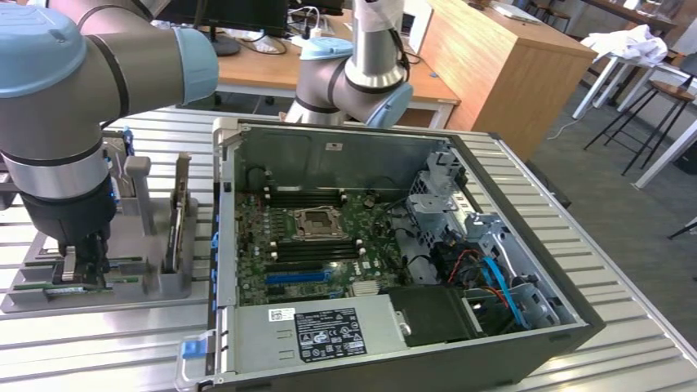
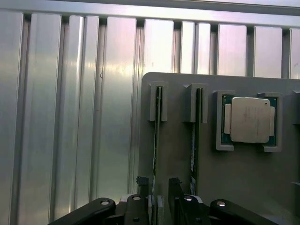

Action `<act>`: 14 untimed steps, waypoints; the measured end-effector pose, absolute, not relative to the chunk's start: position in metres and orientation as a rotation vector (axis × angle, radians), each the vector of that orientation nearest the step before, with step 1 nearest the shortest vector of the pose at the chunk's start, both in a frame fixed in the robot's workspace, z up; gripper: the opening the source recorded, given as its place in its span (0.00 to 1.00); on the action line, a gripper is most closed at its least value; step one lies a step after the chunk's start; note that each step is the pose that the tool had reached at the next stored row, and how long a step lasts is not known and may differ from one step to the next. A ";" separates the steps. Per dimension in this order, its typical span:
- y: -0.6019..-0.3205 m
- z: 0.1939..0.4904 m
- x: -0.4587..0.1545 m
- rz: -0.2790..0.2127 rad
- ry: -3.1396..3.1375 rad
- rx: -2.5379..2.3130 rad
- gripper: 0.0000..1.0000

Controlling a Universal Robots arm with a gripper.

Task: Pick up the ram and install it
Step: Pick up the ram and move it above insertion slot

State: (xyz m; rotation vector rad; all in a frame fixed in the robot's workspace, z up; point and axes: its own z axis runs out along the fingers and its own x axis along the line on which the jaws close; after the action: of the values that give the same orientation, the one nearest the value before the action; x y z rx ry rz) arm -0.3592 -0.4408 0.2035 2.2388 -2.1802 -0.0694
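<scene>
The grey tray point(image 2: 243, 183) holds several parts, among them: the ram point(image 2: 156, 136) on edge in one slot; a second stick point(image 2: 194, 136) on edge in the next slot; a processor point(image 2: 249, 119) flat in a square recess. The open case point(image 1: 326, 151) beside the tray contains the motherboard point(image 1: 316, 245). The gripper point(image 2: 158, 185) is down at the tray, jaws apart; its fingers point(image 2: 143, 192) flank the ram about its middle; contact cannot be told. The ram's long axis runs along its slot, parallel to the second stick.
</scene>
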 end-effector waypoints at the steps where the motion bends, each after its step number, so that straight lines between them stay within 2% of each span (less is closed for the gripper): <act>1: -0.441 0.203 -0.359 -0.069 -2.181 2.239 0.31; 14: -0.445 0.201 -0.359 -0.067 -2.181 2.240 0.31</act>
State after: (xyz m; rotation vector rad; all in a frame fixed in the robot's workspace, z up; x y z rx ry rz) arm -0.3592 -0.4452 0.2015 2.2398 -2.1810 -0.0673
